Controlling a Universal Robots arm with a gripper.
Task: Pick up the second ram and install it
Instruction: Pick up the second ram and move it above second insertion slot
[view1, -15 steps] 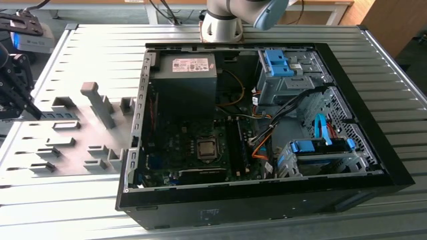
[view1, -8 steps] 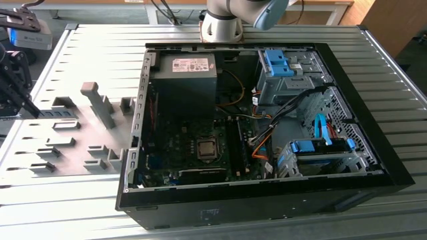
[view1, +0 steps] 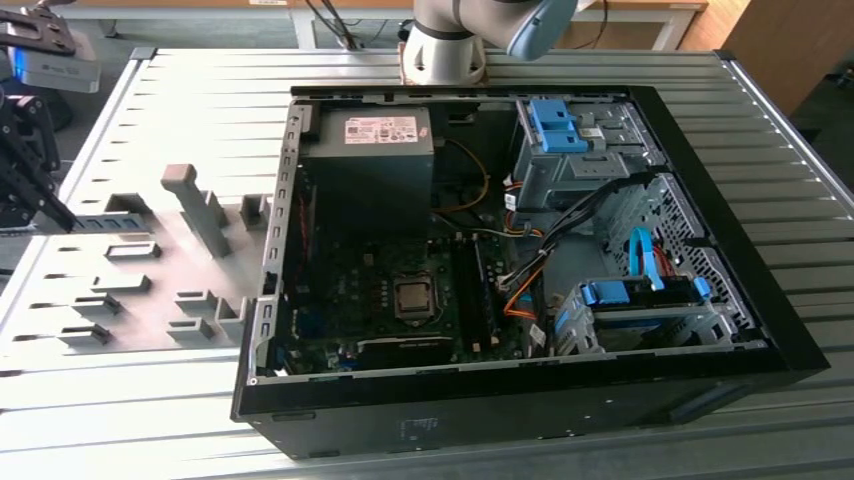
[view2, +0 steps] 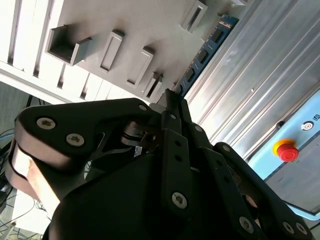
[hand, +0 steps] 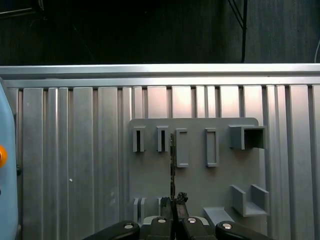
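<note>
The second ram (view2: 205, 52) is a thin blue-green stick with black chips, and it reaches out from my fingertips. My gripper (view2: 172, 100) is shut on one end of it. In the first wrist view the ram (hand: 172, 165) shows edge-on above the gripper (hand: 175, 201), in line with the grey fixture plate (hand: 195, 175). In the exterior view the gripper (view1: 40, 205) is at the far left, holding the ram (view1: 100, 221) level over the fixture plate (view1: 147, 295). The open computer case (view1: 507, 250), with its motherboard (view1: 400, 300), lies to the exterior view's right.
Upright grey fixture blocks (view1: 200, 210) stand on the plate between the gripper and the case wall (view1: 274, 250). Inside the case are a power supply (view1: 367, 150), drive cages (view1: 587, 150) and orange cables (view1: 521, 290). A red stop button (view2: 286, 150) sits on a pale blue box beside the ribbed metal table (view1: 174, 100).
</note>
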